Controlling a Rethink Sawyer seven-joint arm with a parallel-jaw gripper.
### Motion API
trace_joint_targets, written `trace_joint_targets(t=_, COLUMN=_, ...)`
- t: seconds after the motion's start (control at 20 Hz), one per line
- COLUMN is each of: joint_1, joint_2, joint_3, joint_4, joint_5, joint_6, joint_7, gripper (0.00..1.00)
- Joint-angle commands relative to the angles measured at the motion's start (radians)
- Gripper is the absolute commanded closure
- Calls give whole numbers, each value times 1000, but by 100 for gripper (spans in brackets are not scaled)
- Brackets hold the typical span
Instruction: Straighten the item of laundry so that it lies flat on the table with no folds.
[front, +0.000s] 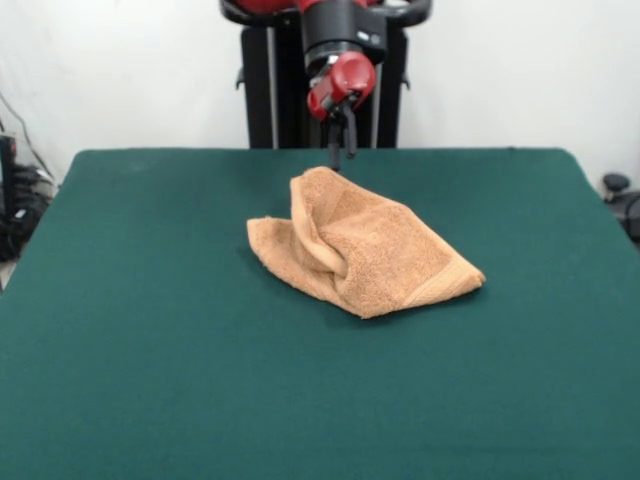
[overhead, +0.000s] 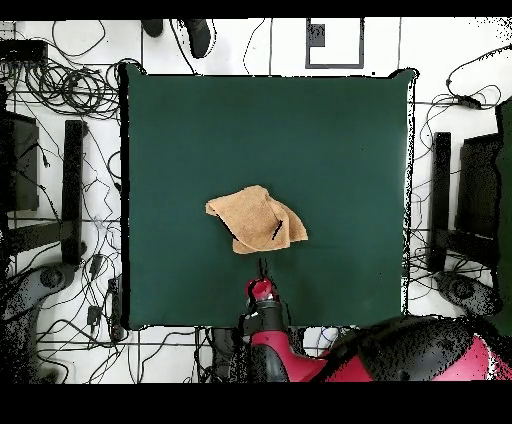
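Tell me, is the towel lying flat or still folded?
Still folded: the towel is bunched, one flap doubled over with a raised ridge through its middle.

Towel (front: 375, 250): orange-tan terry cloth, looped rough pile, matt. Table (front: 150, 350): dark green felt-like covering, smooth, matt. Gripper (front: 342, 152): glossy red and black casing.

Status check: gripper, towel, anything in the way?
Gripper empty, hanging just behind the towel, fingers near together. Towel still crumpled and folded over on the table. Nothing in the way.
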Motion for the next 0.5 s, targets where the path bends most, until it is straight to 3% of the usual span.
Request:
trace_joint_targets(t=0.05, joint_1=-10, joint_2=29, joint_3=120, joint_4=-206, joint_5=-12, joint_6=52, joint_7=200, gripper=0)
trace_joint_targets(t=0.5, joint_1=-25, joint_2=27, joint_3=135, joint_4=-222, joint_5=-35, joint_6=64, joint_7=183, gripper=0)
